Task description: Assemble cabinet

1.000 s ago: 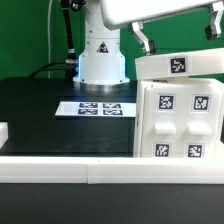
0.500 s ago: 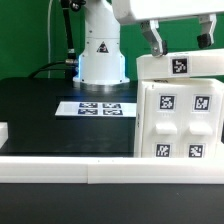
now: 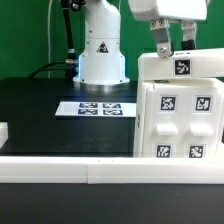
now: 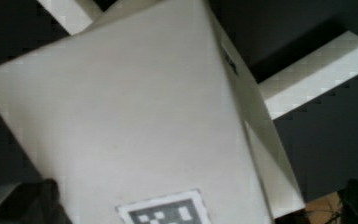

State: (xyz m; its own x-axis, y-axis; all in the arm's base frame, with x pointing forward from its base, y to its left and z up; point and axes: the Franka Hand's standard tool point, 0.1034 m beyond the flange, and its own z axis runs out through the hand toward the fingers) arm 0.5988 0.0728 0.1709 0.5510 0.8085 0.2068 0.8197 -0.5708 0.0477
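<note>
Large white plastic cabinet body with black-and-white square tags (image 3: 180,112) stands upright on the black table (image 3: 40,115), just beside the marker board (image 3: 100,107), on the exterior view's right. The robot's gripper (image 3: 175,45) hovers directly above its top, jaws spread wide, holding nothing.

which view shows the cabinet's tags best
The exterior view: at the exterior view's right the cabinet shows four tags in front and one on top, all clear, with the open tool just above. The wrist view shows only one white face, close and blurred, with a single tag.
</note>
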